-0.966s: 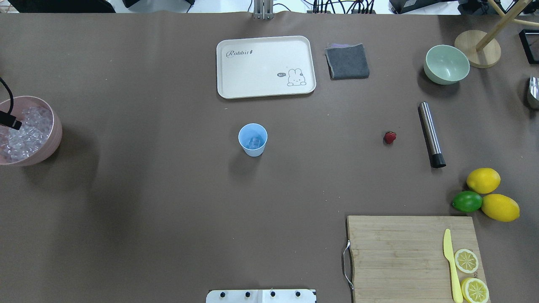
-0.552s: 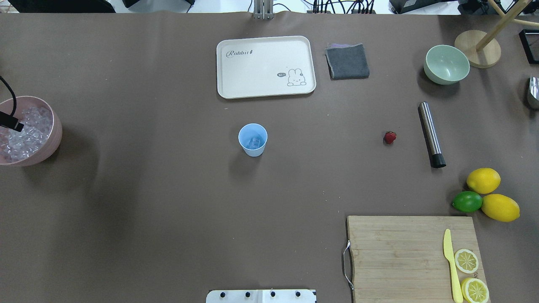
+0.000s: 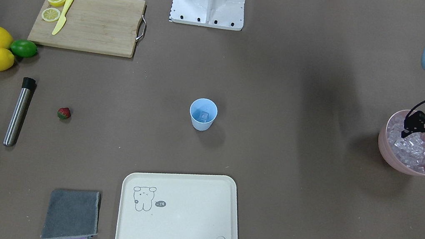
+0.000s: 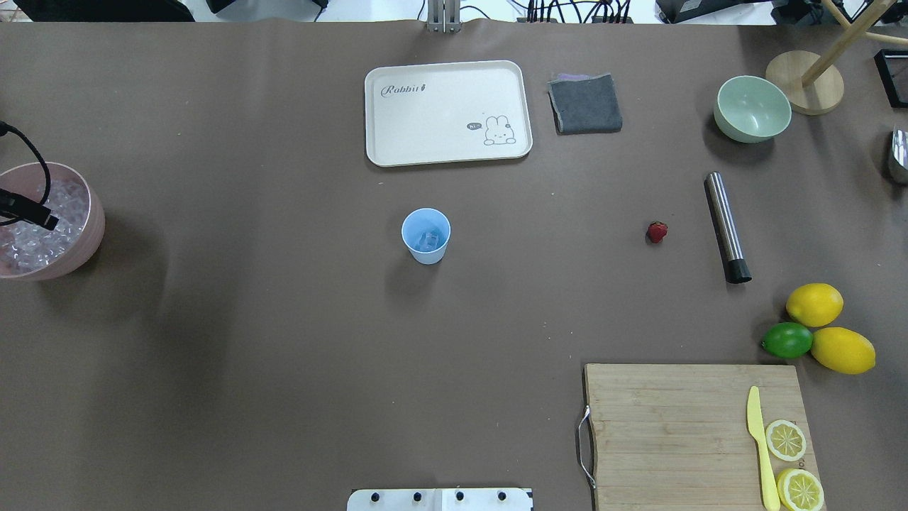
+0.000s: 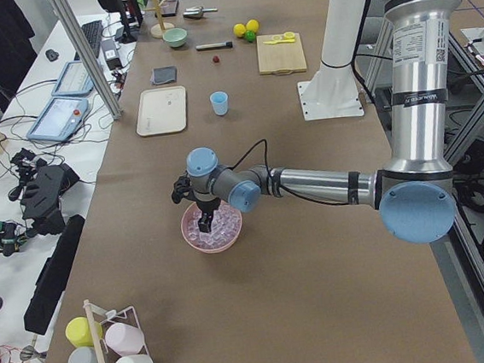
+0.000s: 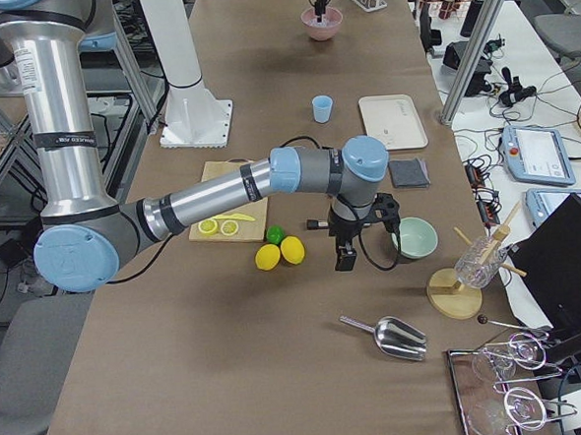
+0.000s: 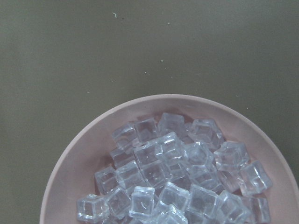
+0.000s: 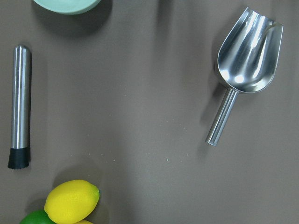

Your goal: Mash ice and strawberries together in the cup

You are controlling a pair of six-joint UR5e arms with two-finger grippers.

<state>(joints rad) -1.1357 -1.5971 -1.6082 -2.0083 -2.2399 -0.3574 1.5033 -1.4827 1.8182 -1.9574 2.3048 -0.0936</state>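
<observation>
Small light-blue plastic cup (image 4: 425, 257) upright, mouth upward, one clear ice cube (image 3: 204, 116) inside.
Far to the cup's left, the left gripper (image 3: 417, 138) hangs spread over a pink bowl (image 3: 407, 169) of ice; a small red strawberry (image 4: 657, 232) lies well to its right. For the right gripper (image 6: 345, 261) I cannot tell.

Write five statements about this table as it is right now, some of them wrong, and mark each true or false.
1. There is ice in the cup. True.
2. The strawberry is in the cup. False: it lies on the table, between the cup and the steel muddler.
3. The left claw hangs open over the pink bowl. True.
4. The grey cloth lies on the tray. False: it lies on the table beside the tray.
5. The yellow knife lies on the cutting board. True.
</observation>
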